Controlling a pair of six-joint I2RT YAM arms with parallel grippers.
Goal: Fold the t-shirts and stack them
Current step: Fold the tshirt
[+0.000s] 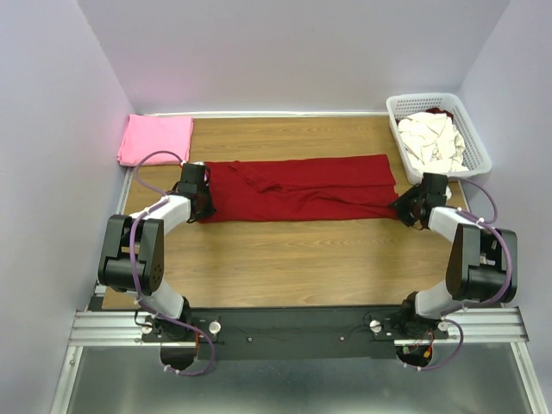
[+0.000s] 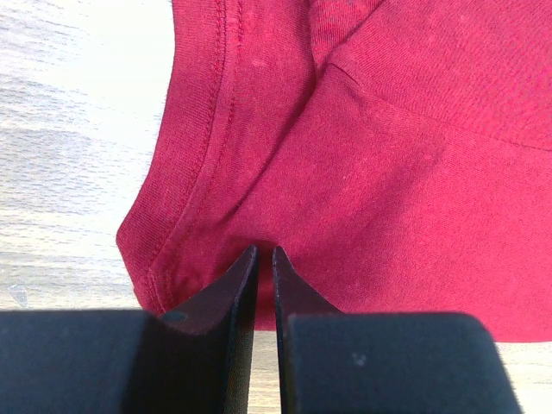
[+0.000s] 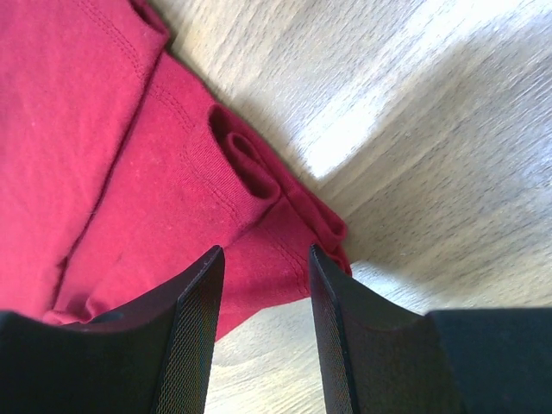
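Observation:
The dark red t-shirt (image 1: 297, 188) lies spread in a long band across the middle of the table. My left gripper (image 1: 204, 205) is at its left end; in the left wrist view the gripper (image 2: 265, 250) is nearly closed, tips pinched on the shirt's (image 2: 388, 155) near edge by a hemmed corner. My right gripper (image 1: 404, 207) is at the shirt's right end; in the right wrist view the gripper (image 3: 263, 252) is open, straddling the rolled hem corner of the shirt (image 3: 86, 129) without gripping it. A bright pink t-shirt (image 1: 155, 138) lies folded at the far left.
A white lattice basket (image 1: 476, 142) stands at the far right and holds crumpled cream-white t-shirts (image 1: 434, 140). Purple walls close in the table on the left, back and right. Bare wood lies between the red shirt and the arm bases.

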